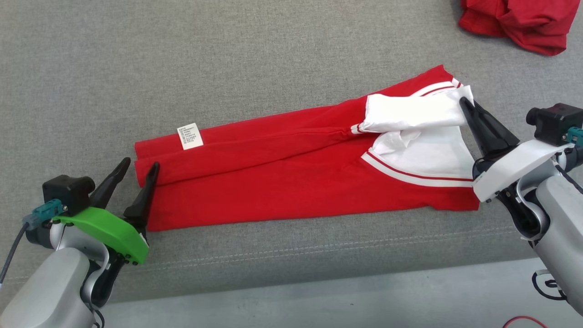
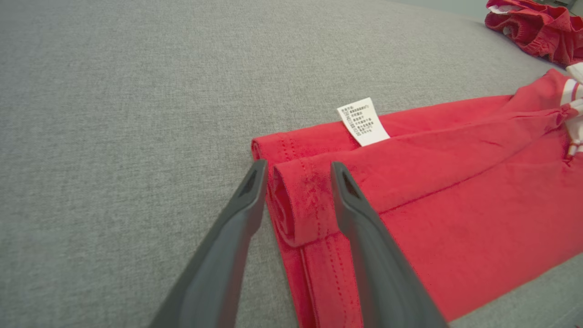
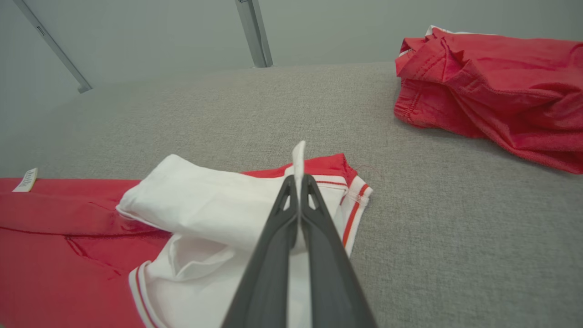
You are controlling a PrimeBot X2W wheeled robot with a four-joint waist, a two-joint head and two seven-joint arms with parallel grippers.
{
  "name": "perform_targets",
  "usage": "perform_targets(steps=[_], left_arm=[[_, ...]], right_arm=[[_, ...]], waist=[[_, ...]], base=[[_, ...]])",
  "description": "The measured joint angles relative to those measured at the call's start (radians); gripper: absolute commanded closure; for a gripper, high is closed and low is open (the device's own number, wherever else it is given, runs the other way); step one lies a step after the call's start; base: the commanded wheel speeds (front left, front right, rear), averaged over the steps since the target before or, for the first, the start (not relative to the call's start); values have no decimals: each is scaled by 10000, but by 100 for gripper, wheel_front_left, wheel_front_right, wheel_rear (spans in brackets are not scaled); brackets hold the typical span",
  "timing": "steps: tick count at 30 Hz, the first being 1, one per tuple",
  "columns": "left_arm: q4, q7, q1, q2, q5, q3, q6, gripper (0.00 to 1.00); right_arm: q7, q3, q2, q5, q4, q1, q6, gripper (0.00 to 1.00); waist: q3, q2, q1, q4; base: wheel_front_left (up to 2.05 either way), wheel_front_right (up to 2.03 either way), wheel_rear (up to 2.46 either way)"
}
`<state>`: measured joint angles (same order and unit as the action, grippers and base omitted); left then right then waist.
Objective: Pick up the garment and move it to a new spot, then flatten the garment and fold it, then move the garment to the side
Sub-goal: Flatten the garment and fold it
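The garment [image 1: 291, 173] is a red piece with white parts and a white care label [image 1: 190, 135], folded lengthwise into a long strip across the grey cushion. My left gripper [image 1: 140, 166] is open at the strip's left end; in the left wrist view its fingers [image 2: 298, 168] straddle the folded red hem [image 2: 296, 205] without pinching it. My right gripper [image 1: 465, 103] is shut on the garment's white edge [image 3: 299, 157] at the right end, holding that flap slightly raised above the white striped part [image 1: 423, 159].
A second, crumpled red garment [image 1: 517, 20] lies at the far right corner of the grey cushion [image 1: 136, 68]. The cushion's front seam [image 1: 319, 248] runs below the strip, with a pale floor [image 1: 319, 300] beyond it. Metal frame bars [image 3: 253, 32] stand behind the cushion.
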<state>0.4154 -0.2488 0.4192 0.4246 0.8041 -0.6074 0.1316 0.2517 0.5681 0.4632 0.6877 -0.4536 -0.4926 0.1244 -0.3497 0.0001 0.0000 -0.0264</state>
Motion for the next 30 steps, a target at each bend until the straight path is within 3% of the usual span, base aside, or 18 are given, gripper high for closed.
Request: perform_targets(steps=[2,6,10,11,12,13,30], left_arm=[[82,0,-1,2,2,23,0,0],[182,0,-42,0,6,125,0,0],[198,0,-119,-2,8,242,0,0],[198,0,-120,-2,8,282,0,0],[199,0,-126,-4,8,307,0,0],[190,0,-142,-8,8,332,0,0],[-48,0,-519,-247,-71,807,0,0]], right_arm=[[0,50,2,-2,12,114,0,100],[0,399,10,-2,27,324,0,82],[0,673,35,2,4,659,0,71],[0,677,48,6,-29,702,0,56],[0,677,59,25,-81,725,0,10],[0,679,88,79,-90,740,0,0],[0,1590,305,477,-330,1225,0,0]], waist=[[32,0,0,-3],[162,0,0,9],[285,0,0,42],[308,0,0,49],[334,0,0,54],[361,0,0,60],[633,0,0,83]], base=[[0,0,0],[0,0,0],[0,0,0],[0,0,0],[0,0,0],[0,0,0],[0,0,0]])
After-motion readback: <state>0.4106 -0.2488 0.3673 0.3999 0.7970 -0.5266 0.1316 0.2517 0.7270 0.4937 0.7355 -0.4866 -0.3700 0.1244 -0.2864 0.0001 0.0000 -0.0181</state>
